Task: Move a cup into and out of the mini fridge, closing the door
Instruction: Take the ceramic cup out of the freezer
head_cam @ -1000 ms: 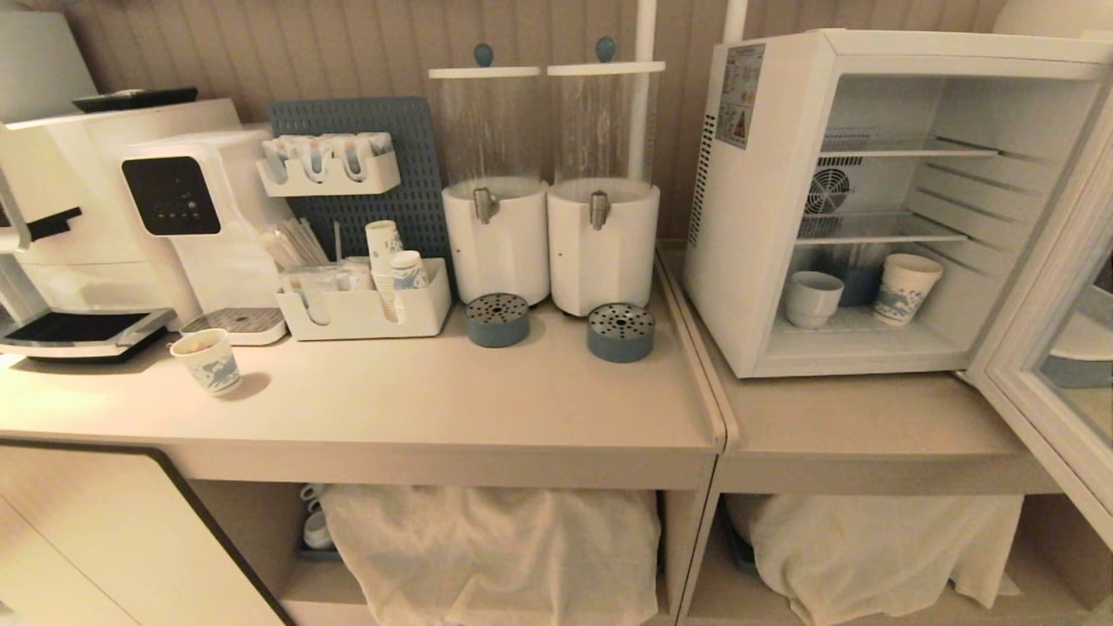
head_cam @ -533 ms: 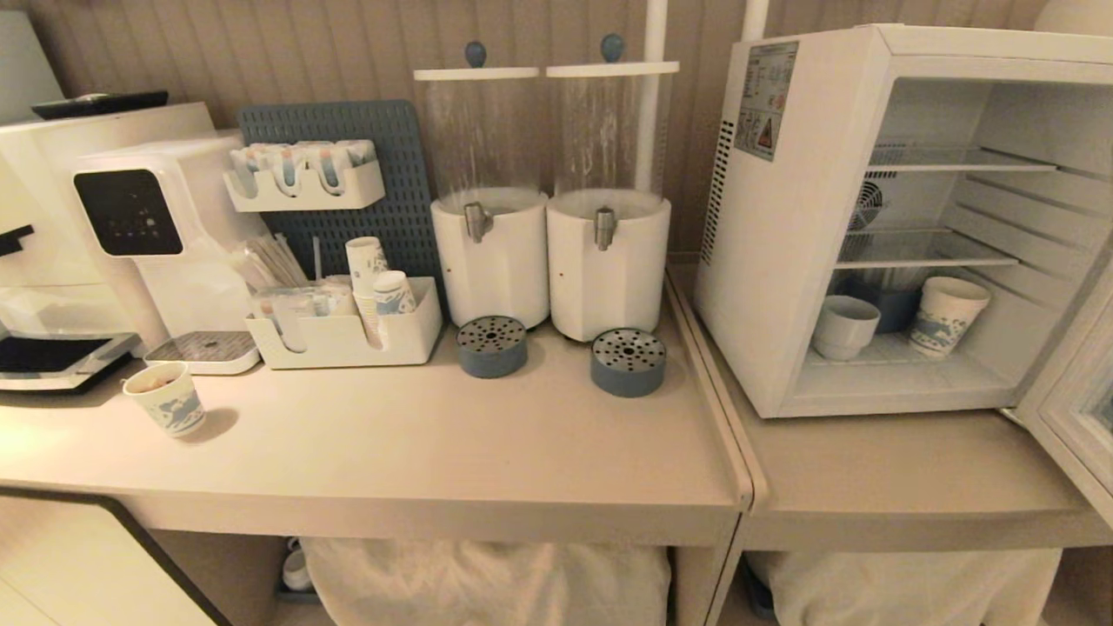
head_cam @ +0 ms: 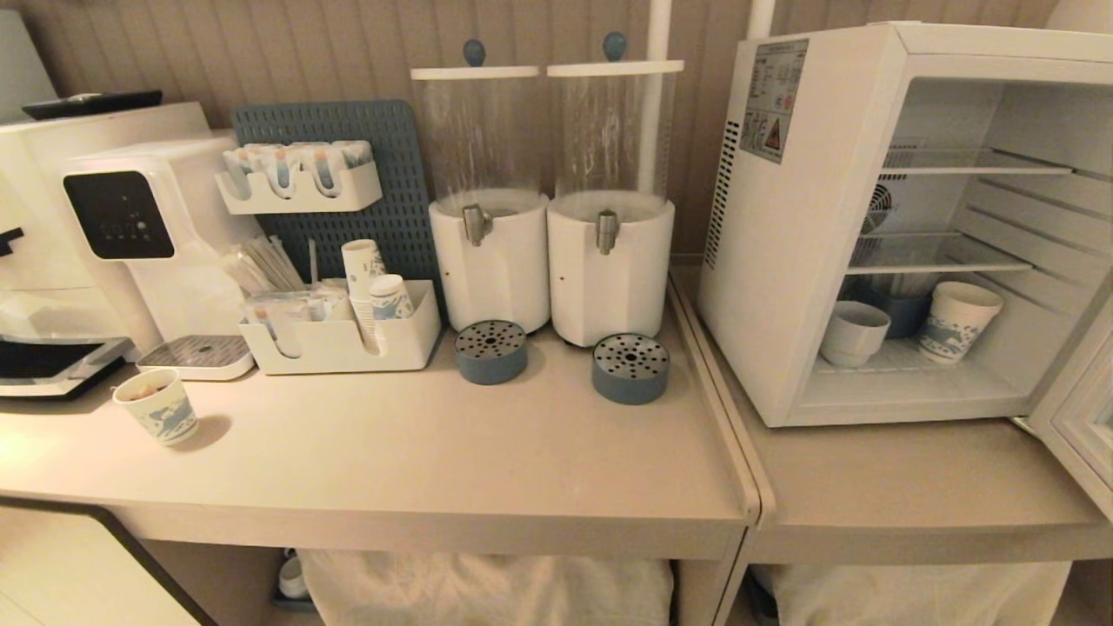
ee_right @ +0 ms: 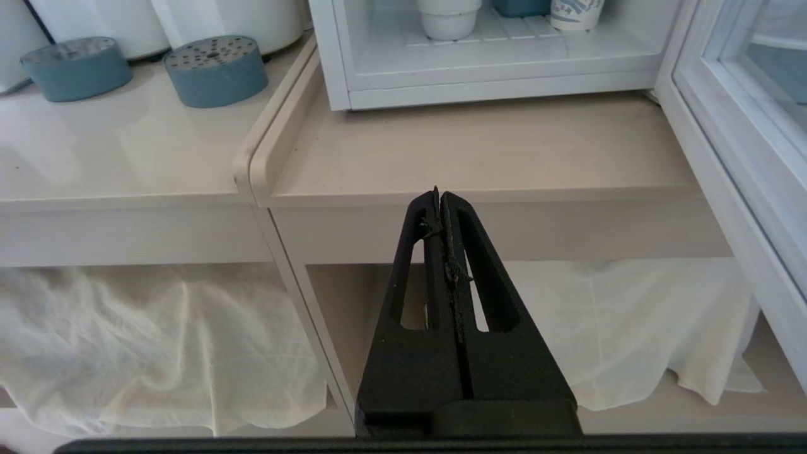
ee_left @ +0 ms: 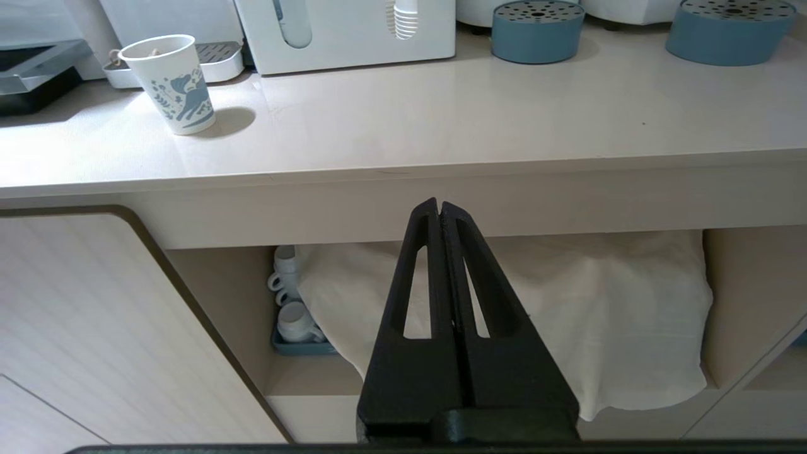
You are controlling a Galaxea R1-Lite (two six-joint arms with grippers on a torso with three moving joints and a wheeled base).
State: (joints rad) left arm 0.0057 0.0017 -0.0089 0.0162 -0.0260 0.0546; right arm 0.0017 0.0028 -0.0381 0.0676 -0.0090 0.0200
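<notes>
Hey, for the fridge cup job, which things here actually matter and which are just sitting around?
Job:
- cup, on the fridge floor
- mini fridge, standing open
- door, swung out to the right

Just lying about:
- printed paper cup in the fridge
- another paper cup on the counter
- two drink dispensers
- blue drip trays
- organizer box

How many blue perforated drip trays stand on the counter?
2: one blue drip tray before the left drink dispenser, the other tray before the right dispenser. None seems hidden.
</notes>
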